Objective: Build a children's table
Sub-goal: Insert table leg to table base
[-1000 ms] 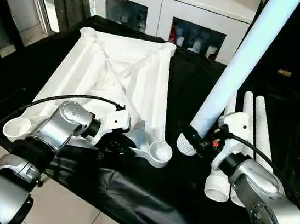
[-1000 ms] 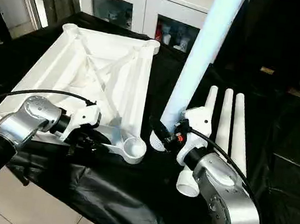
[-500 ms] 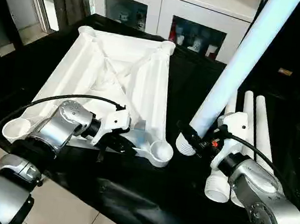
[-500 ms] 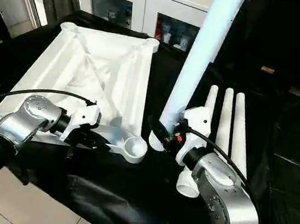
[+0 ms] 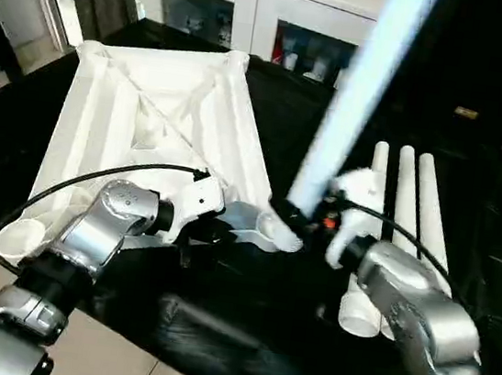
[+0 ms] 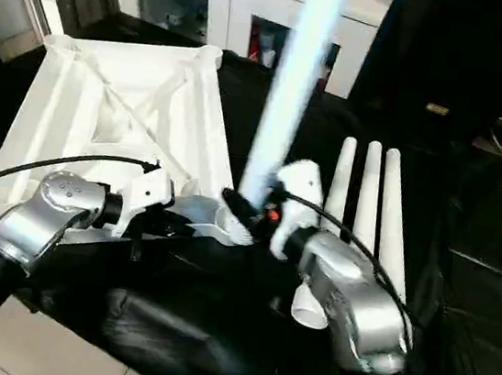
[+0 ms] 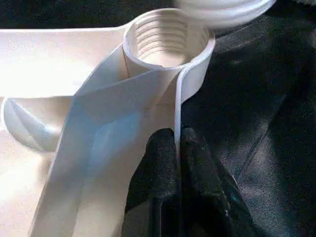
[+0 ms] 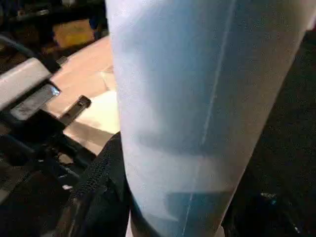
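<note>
Tabletop (image 5: 149,114) lies underside-up on the black-draped counter (image 5: 280,108) — left tool (image 7: 177,163) clenched on its thin edge beside a corner socket (image 7: 165,37); right tool (image 5: 286,218) grasps an upright leg (image 5: 362,82) just above that socket.

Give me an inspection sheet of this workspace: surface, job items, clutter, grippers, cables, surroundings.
Surface: black cloth covering the work table.
Job items: white tabletop lying underside up, ribs showing; its near corner socket is threaded and open. One leg is held tilted, its ribbed end right above that socket. Three spare legs lie side by side on the robot's right.
Clutter: nothing seen.
Grippers: left gripper shut on a thin rib of the tabletop near the socket; right gripper shut on the held leg near its lower end.
Cables: a black cable arcs over the left forearm.
Surroundings: white glass-door cabinet behind the table.
</note>
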Available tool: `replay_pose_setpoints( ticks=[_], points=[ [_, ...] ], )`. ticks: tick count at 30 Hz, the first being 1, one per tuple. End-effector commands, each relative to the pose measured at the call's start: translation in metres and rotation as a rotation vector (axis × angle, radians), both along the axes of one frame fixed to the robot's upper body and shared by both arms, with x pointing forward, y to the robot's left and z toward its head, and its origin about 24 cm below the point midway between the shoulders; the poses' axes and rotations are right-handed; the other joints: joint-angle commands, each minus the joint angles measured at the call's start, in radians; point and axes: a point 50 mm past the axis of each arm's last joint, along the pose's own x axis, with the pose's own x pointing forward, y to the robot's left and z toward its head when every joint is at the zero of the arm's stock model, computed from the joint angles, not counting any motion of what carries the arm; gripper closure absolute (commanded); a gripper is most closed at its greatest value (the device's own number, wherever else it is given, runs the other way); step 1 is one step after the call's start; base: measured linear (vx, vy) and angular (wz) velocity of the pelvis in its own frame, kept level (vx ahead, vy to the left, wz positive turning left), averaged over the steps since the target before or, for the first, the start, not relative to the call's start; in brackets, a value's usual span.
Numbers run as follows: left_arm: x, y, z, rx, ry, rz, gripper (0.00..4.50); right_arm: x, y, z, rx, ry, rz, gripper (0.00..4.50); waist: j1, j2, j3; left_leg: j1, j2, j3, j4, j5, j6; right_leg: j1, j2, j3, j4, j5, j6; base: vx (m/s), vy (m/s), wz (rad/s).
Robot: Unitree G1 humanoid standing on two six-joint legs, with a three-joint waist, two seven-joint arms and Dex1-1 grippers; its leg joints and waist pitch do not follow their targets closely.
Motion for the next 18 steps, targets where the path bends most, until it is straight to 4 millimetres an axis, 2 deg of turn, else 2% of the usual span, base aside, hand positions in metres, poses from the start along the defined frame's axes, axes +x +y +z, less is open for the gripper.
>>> replay_pose_setpoints(
  ticks=[1,2,5,6,8,11,14,18],
  points=[
    [-0.007,-0.008,-0.008,-0.079,0.045,0.010,4.50,0.006,0.003,0.000,-0.020,-0.016,0.020,2.61,0.003,-0.009,-0.054,-0.004,0.053,-0.014,-0.068,0.014,0.056,0.059,-0.092,0.046,-0.056,0.074,-0.240,0.000,0.000,0.00],
    [-0.007,-0.009,-0.007,-0.086,0.043,0.023,4.50,0.010,0.005,-0.001,-0.032,-0.012,0.031,2.61,0.001,-0.017,-0.049,-0.005,0.052,-0.011,-0.069,0.004,0.058,0.057,-0.091,0.046,-0.058,0.052,-0.239,0.000,0.000,0.00],
    [-0.007,-0.009,-0.007,-0.099,0.045,0.033,4.50,0.014,0.007,-0.003,-0.047,-0.013,0.037,2.61,0.003,-0.014,-0.049,-0.001,0.055,-0.009,-0.069,0.012,0.063,0.056,-0.093,0.048,-0.058,0.051,-0.243,0.000,0.000,0.00],
    [-0.008,-0.009,-0.007,-0.093,0.051,0.034,4.50,0.017,0.008,-0.005,-0.056,-0.007,0.032,2.61,0.005,-0.019,-0.049,0.000,0.055,-0.008,-0.067,0.023,0.072,0.056,-0.092,0.048,-0.055,0.081,-0.248,0.000,0.000,0.00],
    [-0.011,-0.006,-0.009,-0.066,0.062,0.024,4.50,0.021,0.010,-0.008,-0.062,0.003,0.030,2.61,0.003,-0.021,-0.047,-0.002,0.054,-0.008,-0.069,0.019,0.074,0.055,-0.092,0.046,-0.056,0.070,-0.244,0.000,0.000,0.00],
    [-0.013,-0.004,-0.010,-0.045,0.075,0.016,4.50,0.023,0.012,-0.010,-0.071,0.007,0.040,2.61,0.000,-0.021,-0.044,0.000,0.056,-0.008,-0.071,-0.007,0.061,0.054,-0.094,0.048,-0.061,0.020,-0.243,0.000,0.000,0.00],
    [-0.014,-0.001,-0.011,-0.027,0.099,0.006,4.50,0.027,0.015,-0.012,-0.077,0.007,0.045,2.61,-0.004,-0.020,-0.044,0.000,0.055,-0.008,-0.071,0.003,0.062,0.054,-0.092,0.047,-0.058,0.043,-0.248,0.000,0.000,0.00],
    [-0.015,0.002,-0.011,0.012,0.117,-0.011,4.50,0.034,0.015,-0.014,-0.096,0.013,0.048,2.61,-0.010,-0.020,-0.045,0.001,0.056,-0.008,-0.071,-0.011,0.055,0.056,-0.094,0.048,-0.061,0.023,-0.256,0.000,0.000,0.00]
  ],
)
